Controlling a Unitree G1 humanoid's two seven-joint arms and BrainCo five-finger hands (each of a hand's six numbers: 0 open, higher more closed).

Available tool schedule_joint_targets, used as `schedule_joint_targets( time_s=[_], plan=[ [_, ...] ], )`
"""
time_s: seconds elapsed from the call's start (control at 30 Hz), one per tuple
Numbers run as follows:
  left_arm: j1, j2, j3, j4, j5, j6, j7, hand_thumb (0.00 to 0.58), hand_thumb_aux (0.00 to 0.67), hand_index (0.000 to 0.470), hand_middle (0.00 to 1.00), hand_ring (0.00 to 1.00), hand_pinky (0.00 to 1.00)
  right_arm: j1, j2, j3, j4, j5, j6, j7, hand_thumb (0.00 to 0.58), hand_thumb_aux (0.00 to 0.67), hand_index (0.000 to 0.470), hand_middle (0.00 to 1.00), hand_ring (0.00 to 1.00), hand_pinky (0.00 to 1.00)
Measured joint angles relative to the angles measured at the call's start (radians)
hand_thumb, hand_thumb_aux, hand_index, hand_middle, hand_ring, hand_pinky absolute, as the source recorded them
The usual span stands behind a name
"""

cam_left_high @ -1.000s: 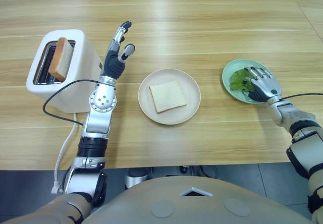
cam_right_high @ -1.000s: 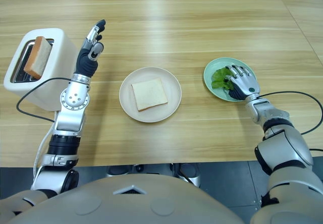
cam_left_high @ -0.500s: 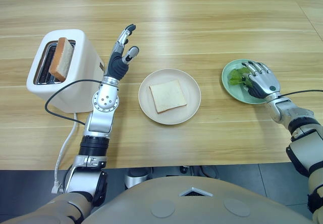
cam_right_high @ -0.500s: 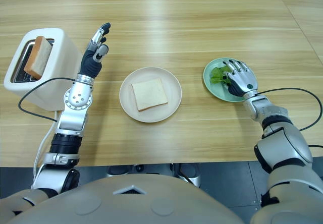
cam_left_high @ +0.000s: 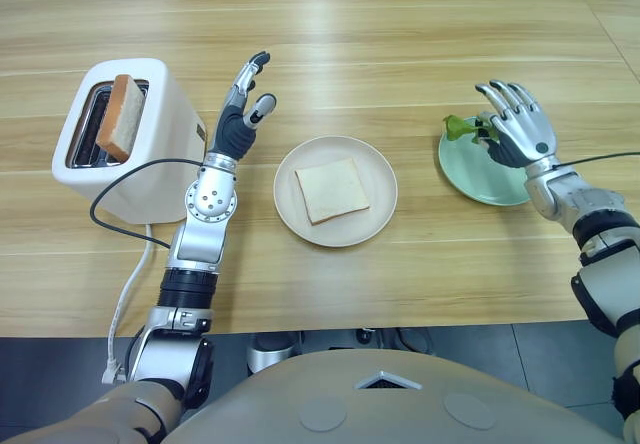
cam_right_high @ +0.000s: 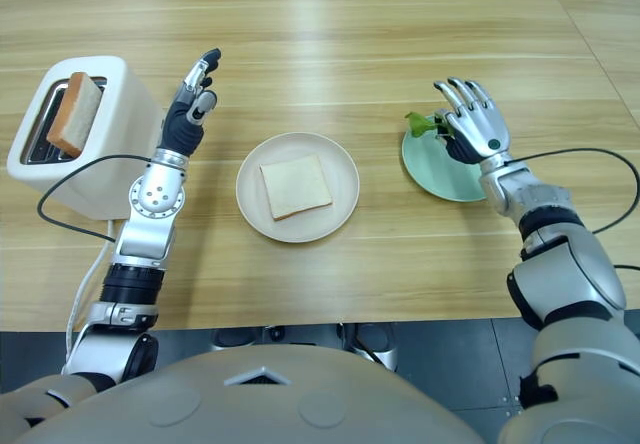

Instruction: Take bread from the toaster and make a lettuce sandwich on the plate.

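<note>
I've got my right hand [cam_left_high: 515, 132] pinching the crumpled green lettuce leaf [cam_left_high: 457, 127]. The rest of its fingers are fanned out, and the leaf pokes out on the side facing the middle of the light wooden worktop [cam_left_high: 400, 24]. It hangs over the far-left rim of the small pale green dish [cam_left_high: 485, 179], clear of the dish floor, which I read as the lift before carrying it across. The target is the round beige plate [cam_left_high: 383, 204], which sits well apart to the left of that hand. A square slice of white bread [cam_left_high: 332, 190] lies flat on it, ready as the base for the leaf. My left hand [cam_left_high: 240, 114] stands upright with its fingers spread wide and holds nothing. It is just beside the right wall of the boxy white toaster [cam_left_high: 150, 134], between toaster and plate. I judge it is parked there to be close to the browned slice of toast [cam_left_high: 118, 116], which stands tilted in the slot and is untouched, for the top layer.
</note>
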Motion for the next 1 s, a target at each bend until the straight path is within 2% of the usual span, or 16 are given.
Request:
schedule_joint_targets(
  time_s=[0.33,0.57,0.6,0.63,0.67,1.0],
  plan=[
    [-0.006,-0.008,0.009,0.04,-0.001,-0.014,0.021,0.0,0.0,0.0,0.0,0.0,0.0,-0.033,0.021,0.005,-0.253,-0.048,-0.053,-0.027,0.58,0.67,0.46,0.0,0.0,0.0],
    [-0.02,-0.011,0.011,0.083,0.0,-0.037,0.042,0.0,0.0,0.0,0.0,0.0,0.0,-0.043,0.168,0.058,-0.33,-0.09,-0.104,0.002,0.58,0.67,0.46,0.0,0.0,0.0],
    [-0.02,-0.011,0.012,0.089,0.0,-0.037,0.043,0.0,0.0,0.0,0.0,0.0,0.0,-0.044,0.187,0.064,-0.329,-0.093,-0.112,0.006,0.58,0.67,0.46,0.54,0.54,0.54],
    [-0.02,-0.012,0.011,0.093,0.0,-0.039,0.044,0.0,0.0,0.0,0.0,0.0,0.0,-0.045,0.206,0.075,-0.329,-0.098,-0.122,0.011,0.58,0.67,0.46,0.54,0.54,0.54],
    [-0.021,-0.013,0.011,0.095,0.0,-0.043,0.044,0.0,0.0,0.0,0.0,0.0,0.0,-0.045,0.221,0.081,-0.328,-0.105,-0.128,0.013,0.58,0.67,0.46,1.0,1.0,1.0],
    [-0.031,-0.013,0.012,0.12,0.0,-0.058,0.05,0.0,0.0,0.0,0.0,0.0,0.0,-0.078,0.317,0.11,-0.31,-0.12,-0.161,0.02,0.58,0.67,0.46,1.0,1.0,1.0]
  ],
)
